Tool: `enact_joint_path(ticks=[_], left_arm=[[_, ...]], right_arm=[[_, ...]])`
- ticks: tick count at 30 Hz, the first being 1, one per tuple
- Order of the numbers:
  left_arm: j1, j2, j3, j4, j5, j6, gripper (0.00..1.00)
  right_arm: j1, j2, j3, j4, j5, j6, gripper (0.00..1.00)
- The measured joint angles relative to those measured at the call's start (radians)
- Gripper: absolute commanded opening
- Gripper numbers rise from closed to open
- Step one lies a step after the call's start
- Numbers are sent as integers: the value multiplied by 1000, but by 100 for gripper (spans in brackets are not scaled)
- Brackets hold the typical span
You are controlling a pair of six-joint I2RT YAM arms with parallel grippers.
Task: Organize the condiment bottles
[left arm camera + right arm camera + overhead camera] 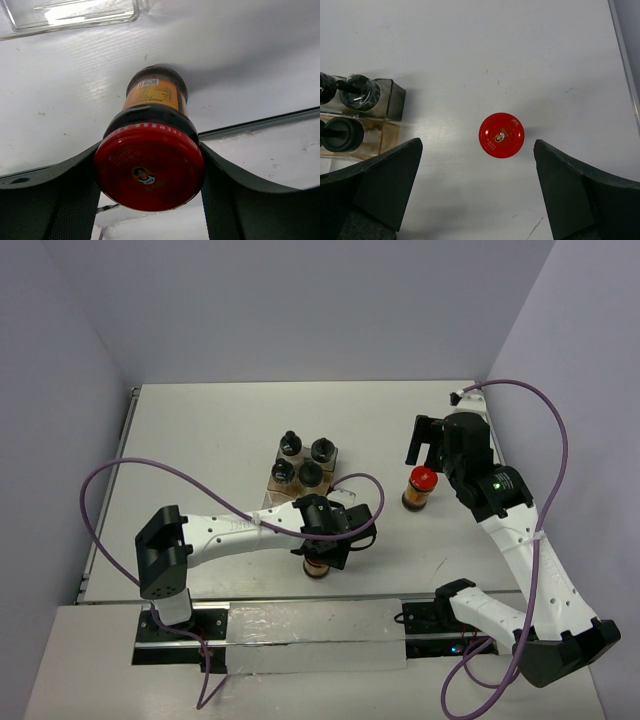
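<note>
My left gripper [320, 543] [150, 167] is shut on the red cap of an amber-brown condiment bottle [318, 567] [154, 95]; both fingers [75, 200] press the cap's sides. This bottle stands upright on the white table near the front edge. A second red-capped bottle [421, 487] [501, 135] stands alone to the right. Above it my right gripper [428, 453] [477, 144] hangs open, touching nothing. Several clear black-capped bottles [302, 460] [359, 92] stand grouped at the far end of a clear plastic tray [347, 492] [75, 17].
A dark seam and metal rail [300, 602] [260, 122] run along the table's front edge, just in front of the held bottle. Purple cables [120, 475] loop over the left arm and over the right arm [540, 405]. Walls close in the back and sides.
</note>
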Motion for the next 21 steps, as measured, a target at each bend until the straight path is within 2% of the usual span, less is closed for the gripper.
enact_joint_path(ticks=[10, 21], left_arm=[[24, -44, 87, -54, -18, 23, 10], [220, -210, 142, -56, -33, 54, 10]], right_arm=[[0, 10, 0, 5, -13, 0, 100], [0, 32, 1, 5, -27, 0, 100]])
